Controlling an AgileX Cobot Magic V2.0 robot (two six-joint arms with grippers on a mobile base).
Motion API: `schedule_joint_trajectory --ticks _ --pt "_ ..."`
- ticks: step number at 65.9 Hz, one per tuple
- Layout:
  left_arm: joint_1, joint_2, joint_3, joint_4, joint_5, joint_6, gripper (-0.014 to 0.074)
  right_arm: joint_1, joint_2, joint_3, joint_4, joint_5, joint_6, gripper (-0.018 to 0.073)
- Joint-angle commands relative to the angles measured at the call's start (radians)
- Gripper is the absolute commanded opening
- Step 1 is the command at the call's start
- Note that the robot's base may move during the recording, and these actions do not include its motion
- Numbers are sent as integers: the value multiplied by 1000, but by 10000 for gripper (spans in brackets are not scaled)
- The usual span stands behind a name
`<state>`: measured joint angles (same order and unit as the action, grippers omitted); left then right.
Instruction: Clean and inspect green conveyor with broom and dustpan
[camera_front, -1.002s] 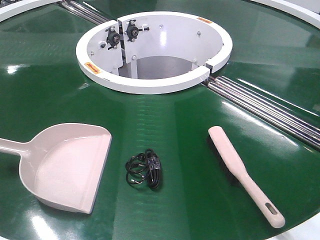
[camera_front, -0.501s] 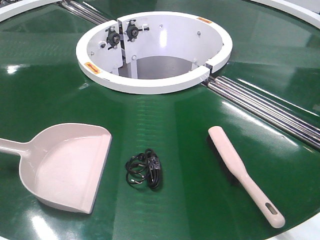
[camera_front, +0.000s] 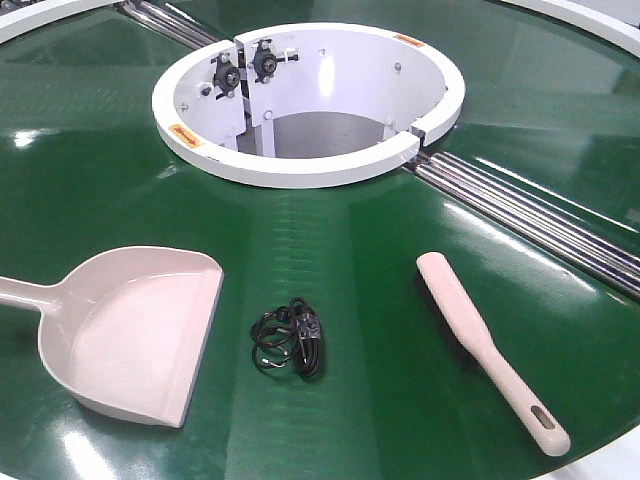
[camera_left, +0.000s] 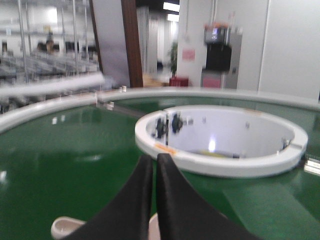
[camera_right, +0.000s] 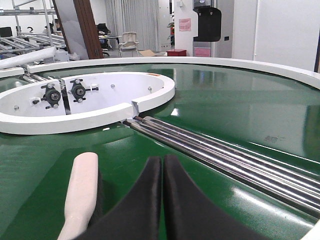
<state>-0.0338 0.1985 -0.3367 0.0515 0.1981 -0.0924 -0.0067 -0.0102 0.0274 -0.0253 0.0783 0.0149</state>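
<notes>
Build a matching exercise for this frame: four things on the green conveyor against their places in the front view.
Things:
1. pale beige plastic dustpan
2. slim pale beige plastic broom
3. tangled black cable bundle
4. white ring-shaped hub

Places:
A. near right
B. far centre
C. near left
D. near centre, between the two beige tools

Pairs: 1-C, 2-A, 3-D, 4-B
</notes>
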Motion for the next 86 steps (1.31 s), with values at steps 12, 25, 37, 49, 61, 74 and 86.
schedule_joint_trajectory --ticks 12,25,37,49,61,74,86 --pt "-3 254 -191 -2 104 0 -7 -2 -18 11 -3 -78 -4 -10" --pt "-4 328 -189 -2 80 -3 -6 -2 -18 11 -3 -78 -4 -10" --pt "-4 333 -189 -1 90 1 13 -2 -18 11 -3 -78 -4 -10" --pt "-34 333 -189 10 98 1 99 -2 -18 11 -3 -78 -4 -10" --pt "-57 333 -189 53 109 19 271 -2 -18 11 -3 -78 -4 -10" --pt "-65 333 -189 53 120 54 459 -2 -18 12 -3 -78 -4 -10" --pt "-64 333 -189 51 121 44 489 -2 -18 12 -3 -78 -4 -10"
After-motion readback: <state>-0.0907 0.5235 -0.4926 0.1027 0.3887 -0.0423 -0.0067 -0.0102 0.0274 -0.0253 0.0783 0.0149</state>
